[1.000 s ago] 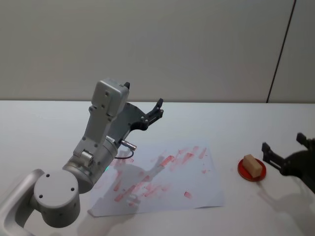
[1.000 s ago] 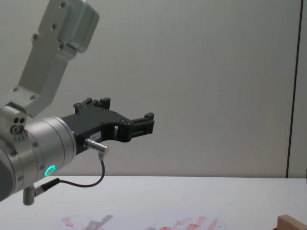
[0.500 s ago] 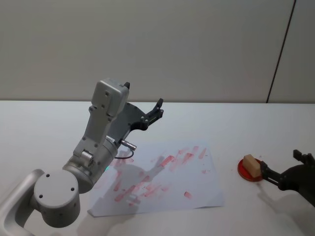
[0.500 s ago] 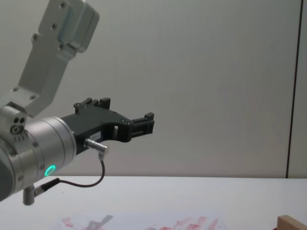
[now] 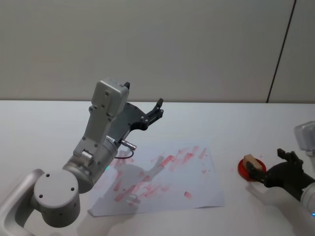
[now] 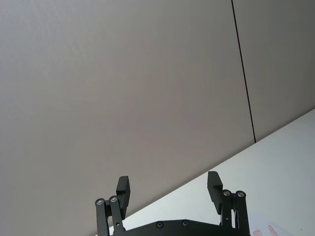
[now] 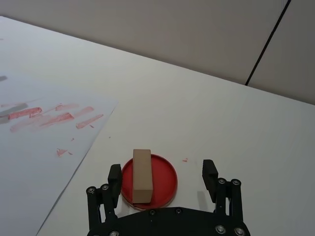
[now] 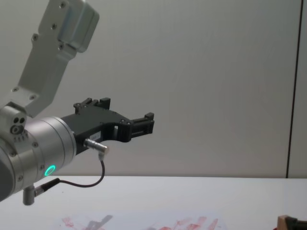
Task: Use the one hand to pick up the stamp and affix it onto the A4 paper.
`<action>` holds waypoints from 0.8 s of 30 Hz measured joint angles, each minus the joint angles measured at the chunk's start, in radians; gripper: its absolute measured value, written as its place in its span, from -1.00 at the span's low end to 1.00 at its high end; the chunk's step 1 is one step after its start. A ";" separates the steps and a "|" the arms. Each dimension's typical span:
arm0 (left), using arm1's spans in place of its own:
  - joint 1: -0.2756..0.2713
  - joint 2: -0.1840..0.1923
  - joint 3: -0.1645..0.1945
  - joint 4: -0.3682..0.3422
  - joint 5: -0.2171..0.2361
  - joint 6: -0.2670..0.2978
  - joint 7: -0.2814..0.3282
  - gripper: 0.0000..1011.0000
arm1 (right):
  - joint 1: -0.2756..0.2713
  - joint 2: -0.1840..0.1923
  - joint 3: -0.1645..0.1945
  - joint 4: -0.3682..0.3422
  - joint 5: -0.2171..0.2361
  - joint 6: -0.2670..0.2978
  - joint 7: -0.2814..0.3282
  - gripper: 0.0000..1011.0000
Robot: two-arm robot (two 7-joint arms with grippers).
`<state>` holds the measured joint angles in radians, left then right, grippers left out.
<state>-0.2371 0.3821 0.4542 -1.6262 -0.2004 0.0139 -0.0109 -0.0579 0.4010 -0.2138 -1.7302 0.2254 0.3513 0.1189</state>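
Note:
The stamp (image 7: 141,174) is a light tan wooden block standing on a round red ink pad (image 7: 162,183), right of the A4 paper (image 5: 167,189). That white sheet carries smeared red prints. My right gripper (image 5: 266,162) is down at the pad and open. In the right wrist view its fingers (image 7: 209,173) stand either side of the pad, and the stamp is nearer one finger without touching it. The stamp (image 5: 251,161) also peeks out at the chest view's lower right corner (image 8: 287,222). My left gripper (image 5: 153,113) hangs open and empty, raised above the paper's far left part.
The big silver left arm (image 5: 96,147) leans over the paper's left side, with a cable loop beneath it. White tabletop (image 7: 206,123) stretches beyond the pad to a grey wall.
My right gripper has come down and leftward to the ink pad, so its open fingers now flank the stamp. The left arm, paper and stamp have not moved.

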 joint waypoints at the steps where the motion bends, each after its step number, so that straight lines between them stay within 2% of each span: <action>1: 0.000 0.000 0.000 0.000 0.000 0.000 0.000 0.98 | 0.005 -0.003 -0.002 0.006 -0.003 0.002 0.003 0.98; 22: 0.000 0.000 0.000 0.000 0.000 0.000 0.000 0.98 | 0.073 -0.051 -0.026 0.087 -0.051 0.054 0.055 0.98; 24: 0.000 0.000 0.000 0.000 0.000 0.000 0.000 0.98 | 0.076 -0.053 -0.028 0.090 -0.053 0.056 0.058 0.93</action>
<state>-0.2371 0.3821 0.4542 -1.6262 -0.2004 0.0139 -0.0109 0.0176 0.3478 -0.2413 -1.6397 0.1719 0.4070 0.1766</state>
